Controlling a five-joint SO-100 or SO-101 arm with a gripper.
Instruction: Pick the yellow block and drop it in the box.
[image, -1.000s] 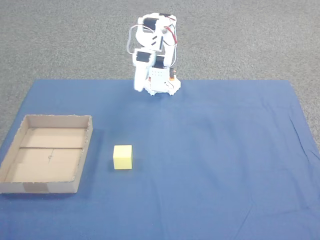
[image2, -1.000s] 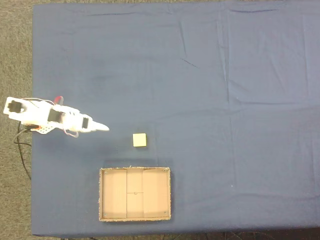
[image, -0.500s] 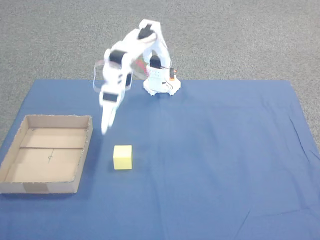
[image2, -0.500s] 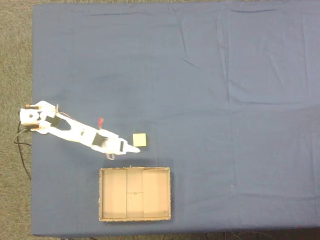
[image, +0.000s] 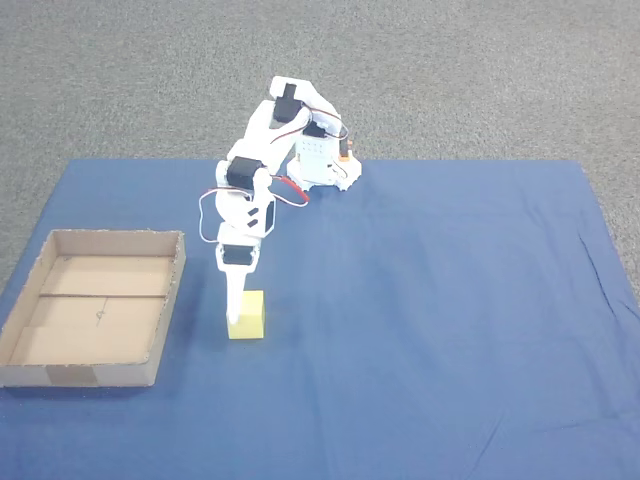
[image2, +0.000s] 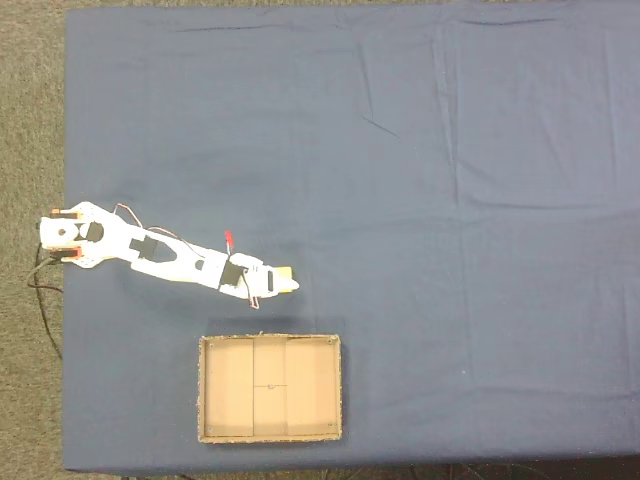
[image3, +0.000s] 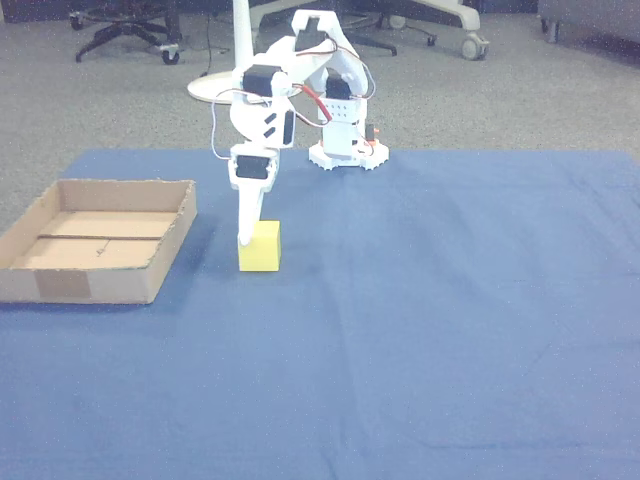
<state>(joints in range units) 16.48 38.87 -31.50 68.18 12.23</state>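
Note:
The yellow block (image: 252, 318) is a small pale cube on the blue cloth, just right of the box in a fixed view. My gripper (image: 236, 312) points straight down and its narrow tip meets the block's left side, fingers apart. From above, the gripper (image2: 288, 286) covers most of the block (image2: 284, 272). In the other view the gripper (image3: 245, 236) touches the upper left corner of the block (image3: 263, 252). The box (image: 172, 300) is a shallow brown cardboard tray, also seen as the box (image2: 270, 338) and the box (image3: 100, 283).
A blue cloth (image: 450, 300) covers the table, with wide free room to the right of the block. The arm's base (image: 322, 165) stands at the cloth's far edge. Grey carpet and chair bases (image3: 120, 20) lie beyond the table.
The arm has unfolded from its base, swung toward the box side and come down. Its tip now meets the yellow block. Block and box have not moved.

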